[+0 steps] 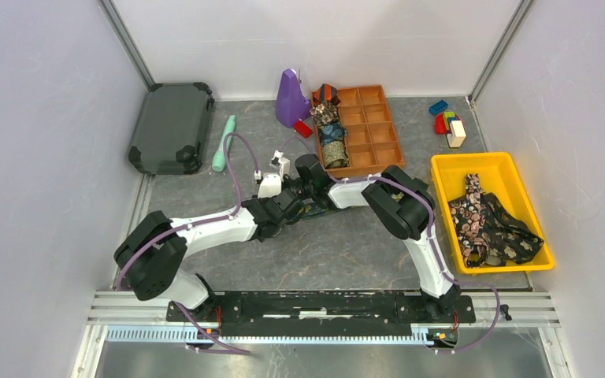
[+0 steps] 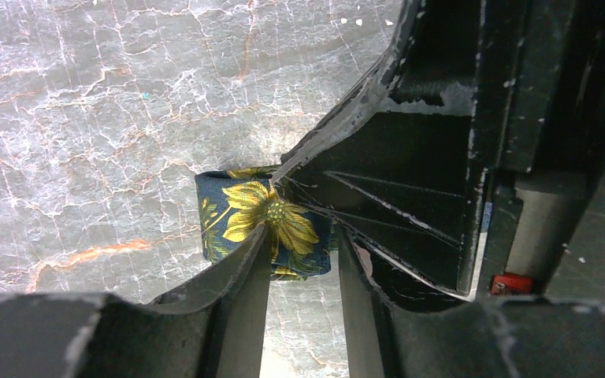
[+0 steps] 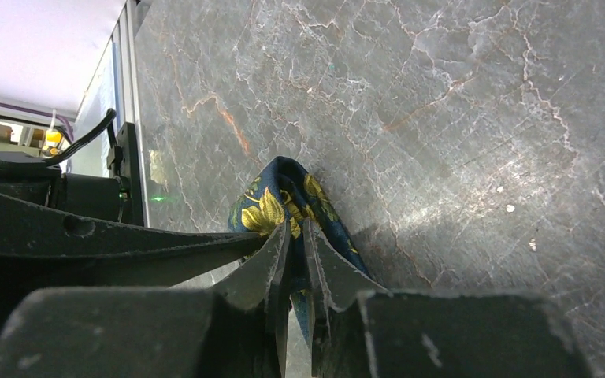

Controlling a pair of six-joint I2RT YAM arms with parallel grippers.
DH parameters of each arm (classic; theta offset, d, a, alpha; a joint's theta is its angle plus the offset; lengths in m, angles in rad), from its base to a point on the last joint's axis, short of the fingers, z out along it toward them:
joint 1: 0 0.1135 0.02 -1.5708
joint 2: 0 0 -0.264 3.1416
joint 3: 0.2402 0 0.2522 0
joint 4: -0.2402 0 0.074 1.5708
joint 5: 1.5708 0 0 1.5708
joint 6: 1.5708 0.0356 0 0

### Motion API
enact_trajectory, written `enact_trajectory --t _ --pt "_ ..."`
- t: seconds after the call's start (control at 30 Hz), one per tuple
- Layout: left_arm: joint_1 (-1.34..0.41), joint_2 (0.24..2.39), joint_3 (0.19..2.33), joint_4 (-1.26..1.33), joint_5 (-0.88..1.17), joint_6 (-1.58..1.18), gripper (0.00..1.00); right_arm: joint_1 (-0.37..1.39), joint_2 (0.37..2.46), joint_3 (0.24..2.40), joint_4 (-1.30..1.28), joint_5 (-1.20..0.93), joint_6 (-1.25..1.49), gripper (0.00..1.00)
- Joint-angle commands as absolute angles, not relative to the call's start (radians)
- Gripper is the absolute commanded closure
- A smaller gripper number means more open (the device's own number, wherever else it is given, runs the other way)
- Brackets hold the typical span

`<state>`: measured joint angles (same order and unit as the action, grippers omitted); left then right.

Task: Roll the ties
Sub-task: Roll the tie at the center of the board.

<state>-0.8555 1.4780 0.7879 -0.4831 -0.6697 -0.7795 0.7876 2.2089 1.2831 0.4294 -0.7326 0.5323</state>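
Note:
A navy tie with yellow flowers [image 2: 228, 213] lies partly rolled on the grey marbled table, mid-table where both arms meet. My right gripper [image 3: 297, 228] is shut on it, pinching a fold of the navy fabric [image 3: 283, 189] between its narrow fingers. My left gripper [image 2: 303, 236] stands open, bare table showing between its fingers. The small roll sits right at its tips, and one finger [image 2: 256, 260] crosses in front of it. More rolled ties [image 1: 329, 130] fill the left column of an orange tray. Loose dark printed ties [image 1: 488, 224] lie heaped in a yellow bin.
The orange compartment tray [image 1: 374, 134] stands at the back, the yellow bin [image 1: 441, 169] at the right. A purple object [image 1: 290, 98], a mint-green stick [image 1: 224, 143] and a dark case [image 1: 172, 126] sit at the back left. Toy blocks [image 1: 449, 124] are at the back right.

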Motion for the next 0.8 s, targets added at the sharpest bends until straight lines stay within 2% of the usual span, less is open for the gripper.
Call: enact_trajectory --t 0.0,0.27,0.43,0.63,0.77 --pt "-0.858 1.448 0.796 -0.388 -0.680 -0.753 0.55 0.808 2.225 1.316 0.403 -0.785 0.509 0.84" --pt "-0.859 1.409 0.806 -0.395 -0.635 -0.756 0.39 0.808 2.232 1.321 0.410 -0.776 0.509 0.84" --pt "-0.859 1.357 0.825 -0.446 -0.624 -0.762 0.38 0.808 2.231 1.318 0.425 -0.774 0.518 0.85" --pt "-0.859 1.275 0.811 -0.526 -0.642 -0.764 0.46 0.808 2.226 1.312 0.434 -0.773 0.519 0.85" --pt "-0.854 1.250 0.781 -0.545 -0.683 -0.748 0.59 0.808 2.222 1.311 0.436 -0.775 0.519 0.85"
